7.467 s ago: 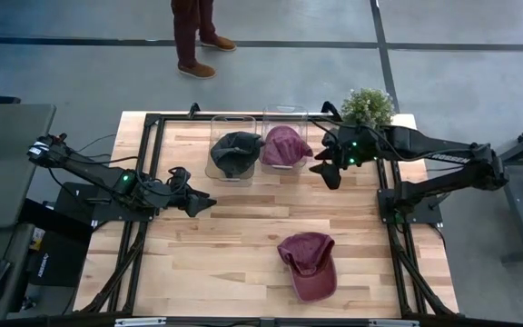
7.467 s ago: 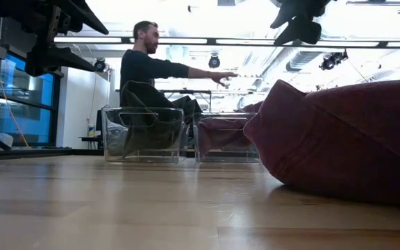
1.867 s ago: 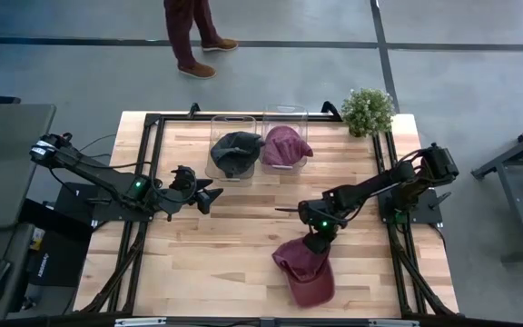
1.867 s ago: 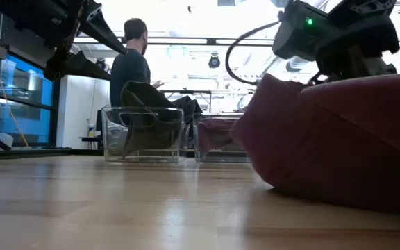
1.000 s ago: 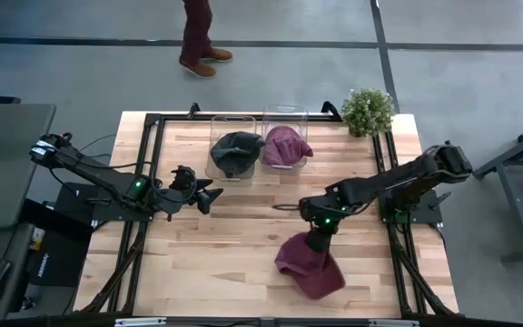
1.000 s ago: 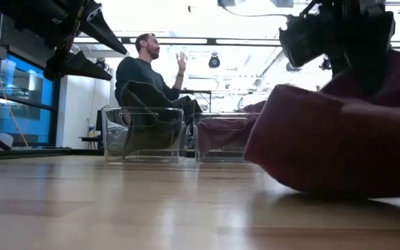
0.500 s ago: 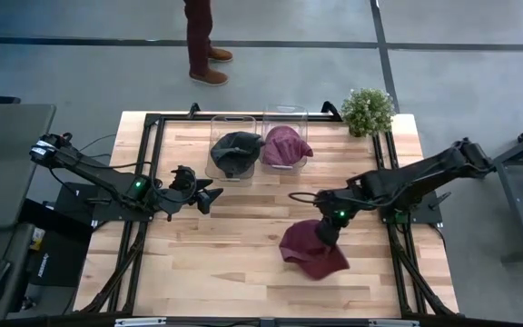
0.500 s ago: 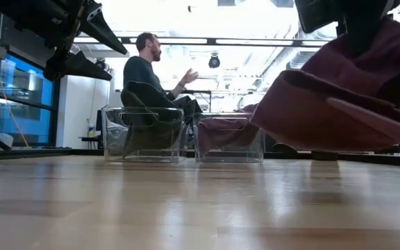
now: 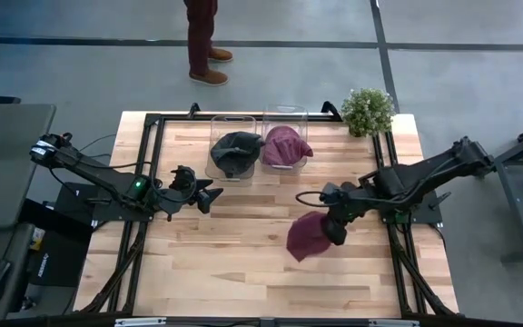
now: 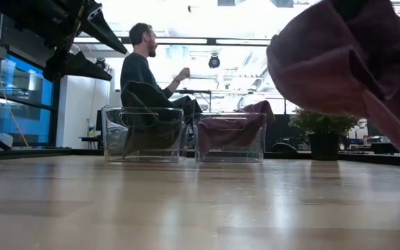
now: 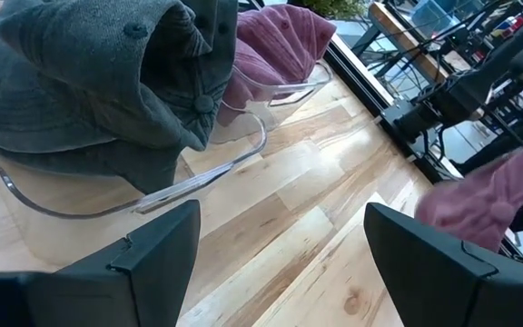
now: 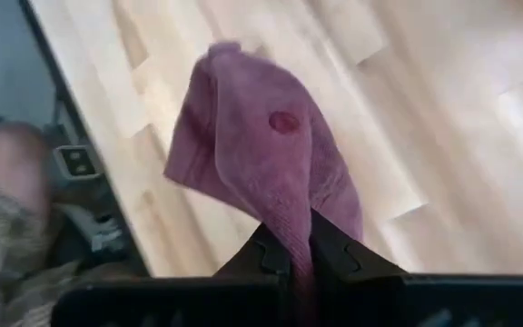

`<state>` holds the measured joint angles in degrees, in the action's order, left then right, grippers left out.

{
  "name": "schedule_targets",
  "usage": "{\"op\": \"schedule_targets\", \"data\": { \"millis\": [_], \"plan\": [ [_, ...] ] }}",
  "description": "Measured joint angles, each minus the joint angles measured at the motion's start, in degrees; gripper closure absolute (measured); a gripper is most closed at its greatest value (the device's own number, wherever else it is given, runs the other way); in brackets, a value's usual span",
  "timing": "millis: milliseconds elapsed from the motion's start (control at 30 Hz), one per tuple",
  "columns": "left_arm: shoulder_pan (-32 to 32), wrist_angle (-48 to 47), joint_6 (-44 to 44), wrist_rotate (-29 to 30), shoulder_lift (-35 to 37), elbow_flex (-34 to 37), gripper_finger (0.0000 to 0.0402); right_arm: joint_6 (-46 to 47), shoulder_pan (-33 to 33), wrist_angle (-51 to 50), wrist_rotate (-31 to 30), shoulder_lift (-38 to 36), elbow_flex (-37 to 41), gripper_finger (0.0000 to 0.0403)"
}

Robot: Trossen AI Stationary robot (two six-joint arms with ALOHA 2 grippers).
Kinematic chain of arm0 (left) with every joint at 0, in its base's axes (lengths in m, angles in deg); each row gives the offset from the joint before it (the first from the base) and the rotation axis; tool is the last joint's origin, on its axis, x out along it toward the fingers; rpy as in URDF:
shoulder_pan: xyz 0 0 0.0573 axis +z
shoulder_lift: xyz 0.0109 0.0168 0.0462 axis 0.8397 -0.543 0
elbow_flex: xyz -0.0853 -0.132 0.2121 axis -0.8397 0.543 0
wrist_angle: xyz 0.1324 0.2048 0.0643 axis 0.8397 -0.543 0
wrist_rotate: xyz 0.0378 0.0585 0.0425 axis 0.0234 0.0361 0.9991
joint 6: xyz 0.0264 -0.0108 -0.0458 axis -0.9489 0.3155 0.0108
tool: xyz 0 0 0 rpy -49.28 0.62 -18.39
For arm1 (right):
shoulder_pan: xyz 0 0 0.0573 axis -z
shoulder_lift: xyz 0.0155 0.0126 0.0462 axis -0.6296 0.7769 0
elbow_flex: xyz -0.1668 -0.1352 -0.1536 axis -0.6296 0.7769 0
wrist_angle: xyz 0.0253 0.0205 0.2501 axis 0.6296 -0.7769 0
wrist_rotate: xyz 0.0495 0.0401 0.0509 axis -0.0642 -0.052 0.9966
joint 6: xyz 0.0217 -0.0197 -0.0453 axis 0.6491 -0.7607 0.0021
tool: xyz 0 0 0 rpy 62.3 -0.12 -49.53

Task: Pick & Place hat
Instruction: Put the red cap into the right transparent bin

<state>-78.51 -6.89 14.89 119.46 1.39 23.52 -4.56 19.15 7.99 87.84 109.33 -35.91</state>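
1. Soft maroon fabric cap (image 9: 308,235), lifted clear of the light wooden slatted table (image 9: 243,263), hanging crumpled in mid-air; seen from above, over the table's right-centre, nearer the front edge than the bins.
2. Pinched at its upper fold by the right gripper (image 9: 332,227), fingers closed tight on the cloth; same grip visible in the right wrist view, cap (image 12: 266,163) dangling past the two dark fingers (image 12: 271,254), button on the crown showing.
3. In the low view, cap (image 10: 353,62) fills the upper right, well above the tabletop (image 10: 186,208), gap of air beneath.
4. Right arm reaching in from the right side of the table toward the cap.
5. Behind the cap, at the far edge: clear plastic bin holding another maroon cap (image 9: 285,145), and just beside it, to the left, clear plastic bin holding a dark grey cap (image 9: 234,153). Bins touching or nearly so.
6. Small green potted plant (image 9: 368,110) at the far right corner, well apart from the held cap.
7. Left gripper (image 9: 209,193) hovering left of the cap, near the grey-cap bin, fingers spread apart, holding nothing; left wrist view shows the grey cap (image 11: 107,82) close ahead.
8. Person (image 9: 203,36) standing on the floor beyond the far edge; legs only from above.
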Motion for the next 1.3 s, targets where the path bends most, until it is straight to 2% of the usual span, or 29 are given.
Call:
{"op": "schedule_targets", "data": {
  "millis": [267, 533, 967, 1067, 1300],
  "plan": [
    [-0.01, 0.32, 0.54, -0.41, 0.00, 0.00, 0.0099, -4.28, -2.09, -1.89, -9.98, -0.02, -4.89, 0.0402],
    [0.00, 0.37, 1.44, -1.57, 0.00, 0.00, 0.0099, -6.84, -3.76, -2.65, -14.15, -0.02, -5.08, 0.0402],
    [0.00, 0.37, 1.55, -2.47, 0.00, 0.00, 0.0099, -10.64, -8.60, -2.53, -28.91, -0.29, -5.03, 0.0403],
    [-0.01, 0.37, 1.57, -2.47, 0.00, 0.00, 0.0099, -10.70, -10.53, -2.32, -34.18, -1.52, -5.03, 0.0403],
    [0.01, 0.37, 1.58, -2.45, 0.00, 0.00, 0.0099, -9.86, -13.24, -2.09, -41.49, -7.57, -2.52, 0.0403]
  ]
}}
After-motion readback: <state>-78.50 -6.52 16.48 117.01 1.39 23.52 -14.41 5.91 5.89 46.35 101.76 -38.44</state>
